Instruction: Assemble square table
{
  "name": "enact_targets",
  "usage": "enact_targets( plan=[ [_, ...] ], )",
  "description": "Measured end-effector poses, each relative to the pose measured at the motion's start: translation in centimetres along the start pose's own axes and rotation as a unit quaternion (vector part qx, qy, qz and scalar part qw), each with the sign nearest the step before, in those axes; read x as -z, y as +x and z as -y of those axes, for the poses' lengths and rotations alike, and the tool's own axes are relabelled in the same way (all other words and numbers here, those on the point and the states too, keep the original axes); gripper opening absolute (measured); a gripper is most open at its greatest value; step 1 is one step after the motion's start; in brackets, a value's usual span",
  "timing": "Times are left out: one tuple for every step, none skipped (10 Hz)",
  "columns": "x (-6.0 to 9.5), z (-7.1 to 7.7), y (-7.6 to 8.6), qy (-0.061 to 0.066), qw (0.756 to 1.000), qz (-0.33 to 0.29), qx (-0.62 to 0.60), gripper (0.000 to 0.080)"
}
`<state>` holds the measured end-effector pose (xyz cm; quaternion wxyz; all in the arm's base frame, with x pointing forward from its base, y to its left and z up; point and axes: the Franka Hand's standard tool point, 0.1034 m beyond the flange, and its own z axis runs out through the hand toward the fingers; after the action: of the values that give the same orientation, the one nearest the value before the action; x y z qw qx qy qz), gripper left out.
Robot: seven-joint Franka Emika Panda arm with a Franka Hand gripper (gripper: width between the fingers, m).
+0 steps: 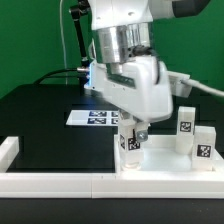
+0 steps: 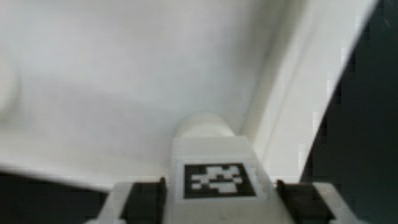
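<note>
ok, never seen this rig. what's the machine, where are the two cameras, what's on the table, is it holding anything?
It is a single robot arm whose gripper has two jaws. One picture comes from a camera standing off the arm; the other from a camera on its wrist, looking down past the jaws. On the black table lies a white square tabletop with a raised rim, two tagged legs standing upright in its corners toward the exterior view's right, a flat marker board behind, and a long white rail in front. The jaws are closed on another tagged leg, held upright over the tabletop.
</note>
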<state>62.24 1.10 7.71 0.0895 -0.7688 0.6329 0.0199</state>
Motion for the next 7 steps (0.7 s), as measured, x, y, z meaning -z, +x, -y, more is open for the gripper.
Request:
enact_targets(
  plan=[
    [0.03,-0.02,0.24,0.008,0.998,0.014,-0.053,0.0290],
    [0.02,0.04,0.22,0.010,0.996,0.014,-0.092,0.0290],
    [0.01,0.05,0.20,0.010,0.995,0.014,-0.100,0.0290],
    [0.01,0.04,0.20,0.010,0.996,0.014,-0.087,0.0290],
    [-0.03,0.02,0.17,0.010,0.998,0.012,-0.060,0.0368],
    [-0.15,0.05,0.04,0.013,0.999,0.006,0.029,0.0368],
    [-0.24,-0.08,-0.15,0.008,0.988,0.004,0.154,0.0573]
  ],
)
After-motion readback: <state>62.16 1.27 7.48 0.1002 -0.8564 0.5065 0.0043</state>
